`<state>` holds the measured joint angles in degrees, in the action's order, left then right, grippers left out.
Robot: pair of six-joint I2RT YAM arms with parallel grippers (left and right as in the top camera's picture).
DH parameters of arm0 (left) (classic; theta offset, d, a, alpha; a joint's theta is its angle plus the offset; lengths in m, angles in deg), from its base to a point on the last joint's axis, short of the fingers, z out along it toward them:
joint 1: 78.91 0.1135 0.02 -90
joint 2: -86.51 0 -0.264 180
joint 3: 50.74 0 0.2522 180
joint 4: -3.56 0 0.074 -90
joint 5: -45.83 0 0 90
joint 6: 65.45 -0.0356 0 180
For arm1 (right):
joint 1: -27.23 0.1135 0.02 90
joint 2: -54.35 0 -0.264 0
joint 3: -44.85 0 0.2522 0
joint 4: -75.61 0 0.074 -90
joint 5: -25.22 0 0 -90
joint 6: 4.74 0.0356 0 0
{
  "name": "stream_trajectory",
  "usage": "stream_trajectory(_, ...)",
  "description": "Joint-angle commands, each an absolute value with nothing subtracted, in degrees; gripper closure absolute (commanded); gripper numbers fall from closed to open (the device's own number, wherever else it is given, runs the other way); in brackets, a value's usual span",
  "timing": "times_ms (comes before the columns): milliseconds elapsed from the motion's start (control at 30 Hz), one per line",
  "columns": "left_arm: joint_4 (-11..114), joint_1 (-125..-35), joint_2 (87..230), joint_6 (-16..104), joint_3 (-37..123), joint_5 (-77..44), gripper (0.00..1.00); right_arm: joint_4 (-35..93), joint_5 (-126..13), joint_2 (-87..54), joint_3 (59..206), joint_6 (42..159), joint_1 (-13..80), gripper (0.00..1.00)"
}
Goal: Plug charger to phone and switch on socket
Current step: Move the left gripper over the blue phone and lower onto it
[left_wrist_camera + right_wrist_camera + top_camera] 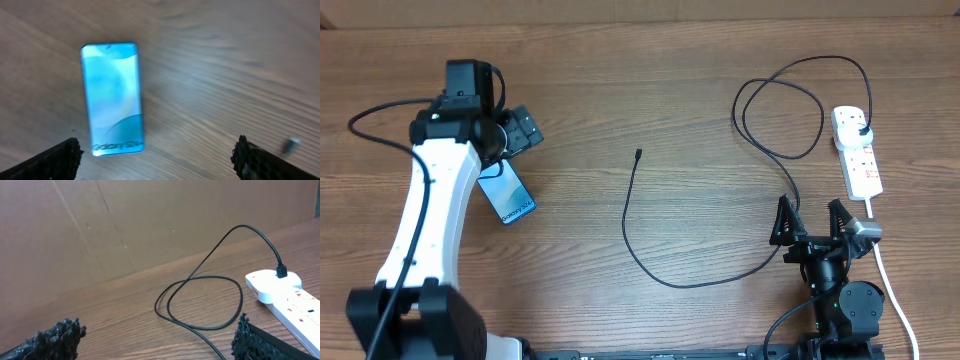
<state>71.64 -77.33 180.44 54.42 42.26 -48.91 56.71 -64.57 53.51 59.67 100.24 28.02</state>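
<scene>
The brown wood-grain desk (pixel 650 90) carried everything, and both arms stood over it with nothing held. The left gripper (pixel 157 162) was spread wide, and so was the right gripper (pixel 811 220). The white elongated power strip with red markings (pixel 857 150) lay ahead of the right gripper and off to its right side, near but not touching. The slim black-framed smartphone with a light blue screen (pixel 112 97) lay flat and face up just ahead of the left gripper, closer to its left finger than to its right. It looked stiff, smooth and likely slippery, so the long edges seemed the safest place to pinch it. The long thin black charger cable (pixel 630 225) looped ahead of the right gripper, passed close by its left finger and swept away to its left. It looked light and limp and would probably sag wherever it was lifted. Its black plug (pixel 282 271) already sat in the strip's far end. The small connector tip (pixel 638 154) lay between the two grippers, well apart from both. The stiffer stretch just behind that tip seemed the best hold for steering it into the phone.
</scene>
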Motion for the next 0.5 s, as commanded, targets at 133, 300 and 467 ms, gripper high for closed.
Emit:
stream_trajectory(133, 73.6, -74.7, 186.3, 57.4, 43.3, -54.2, 0.00, 57.1, -64.3, 54.2, 59.1, 100.4, 27.9, 0.00)
stream_trajectory(300, 73.7, -72.0, 190.6, 55.6, 43.3, -50.2, 0.00, 57.1, -64.3, 54.2, 59.1, 100.4, 27.9, 0.00)
stream_trajectory(467, 73.3, -71.6, 194.5, 55.4, 43.3, -49.9, 0.00, 57.1, -64.3, 54.2, 59.1, 100.4, 27.9, 0.00)
